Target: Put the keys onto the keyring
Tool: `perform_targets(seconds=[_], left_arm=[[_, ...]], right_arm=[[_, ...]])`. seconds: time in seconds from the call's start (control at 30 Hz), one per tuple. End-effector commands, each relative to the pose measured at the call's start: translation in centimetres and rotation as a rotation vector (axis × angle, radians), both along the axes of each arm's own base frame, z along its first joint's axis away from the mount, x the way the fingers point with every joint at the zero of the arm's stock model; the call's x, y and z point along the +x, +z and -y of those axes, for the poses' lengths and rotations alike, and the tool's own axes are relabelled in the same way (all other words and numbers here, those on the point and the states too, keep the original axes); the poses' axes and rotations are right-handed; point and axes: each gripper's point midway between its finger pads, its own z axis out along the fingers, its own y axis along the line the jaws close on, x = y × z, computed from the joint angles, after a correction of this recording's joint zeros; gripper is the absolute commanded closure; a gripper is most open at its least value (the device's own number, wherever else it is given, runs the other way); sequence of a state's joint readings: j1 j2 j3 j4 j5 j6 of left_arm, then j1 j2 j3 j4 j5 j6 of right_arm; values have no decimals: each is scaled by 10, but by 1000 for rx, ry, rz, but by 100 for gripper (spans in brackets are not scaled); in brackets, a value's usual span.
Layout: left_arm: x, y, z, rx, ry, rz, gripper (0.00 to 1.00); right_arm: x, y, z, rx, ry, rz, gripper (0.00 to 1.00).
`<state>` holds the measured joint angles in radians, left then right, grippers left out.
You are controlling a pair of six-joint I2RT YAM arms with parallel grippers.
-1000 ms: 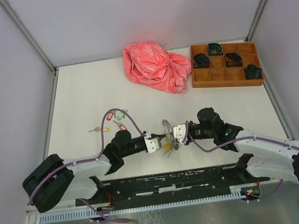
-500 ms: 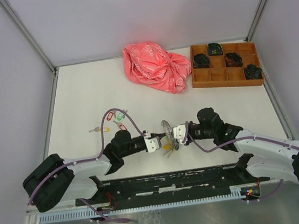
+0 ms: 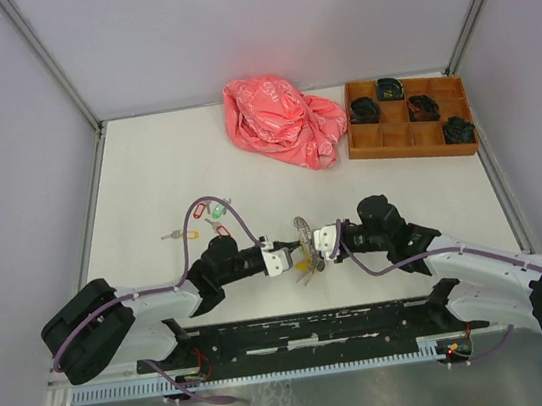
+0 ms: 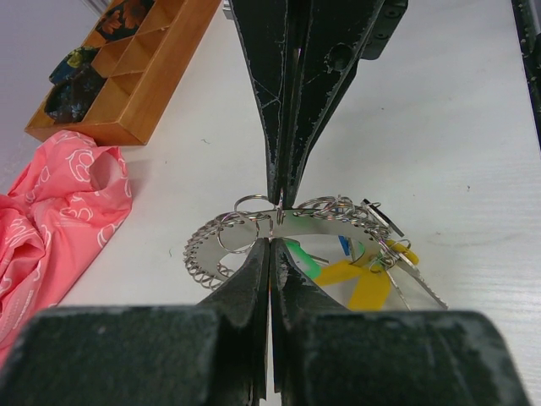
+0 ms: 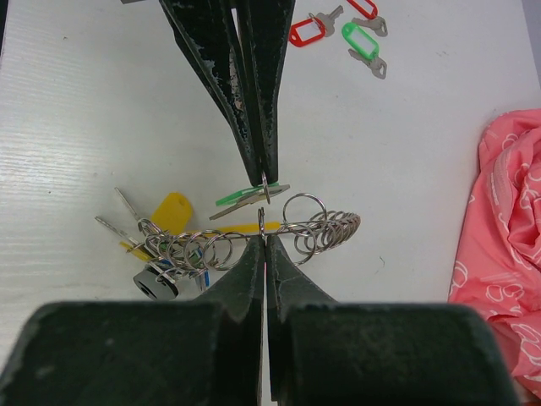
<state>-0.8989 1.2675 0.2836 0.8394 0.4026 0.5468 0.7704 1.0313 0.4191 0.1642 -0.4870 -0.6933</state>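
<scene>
The left gripper (image 3: 281, 258) and right gripper (image 3: 325, 243) meet tip to tip, each with its jaws pressed together and pinching the keyring (image 3: 304, 242) from opposite sides. In the right wrist view the left gripper's tips close where a small ring and a green tag (image 5: 241, 196) join the keyring; which of these they hold cannot be told. The keyring's long axis runs crosswise to both pairs of fingers, pointing from the arms' bases toward the far wall. Its coiled end (image 5: 331, 230) lies at one side of the pinch, and hanging keys with a yellow tag (image 5: 172, 210) cluster at the other. 4 loose keys (image 3: 214, 212) lie to the left of the keyring and a little beyond it, apart from it, with red, green and yellow tags. Bare table (image 3: 145, 170) spreads beyond the keyring. Far beyond it sits a pink bag (image 3: 285, 120), and a wooden tray (image 3: 411, 138) rests beyond and right, near the table's right edge.
</scene>
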Motion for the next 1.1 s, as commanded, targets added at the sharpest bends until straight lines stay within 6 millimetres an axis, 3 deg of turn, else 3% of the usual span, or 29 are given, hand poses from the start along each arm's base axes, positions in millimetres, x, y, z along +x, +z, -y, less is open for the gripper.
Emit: perform_targets(seconds=[0.0, 1.07], left_arm=[[2, 22, 11, -53, -23, 35, 97], [1, 20, 15, -45, -37, 8, 97]], right_arm=[[8, 34, -13, 83, 9, 61, 99], [11, 36, -12, 98, -21, 51, 99]])
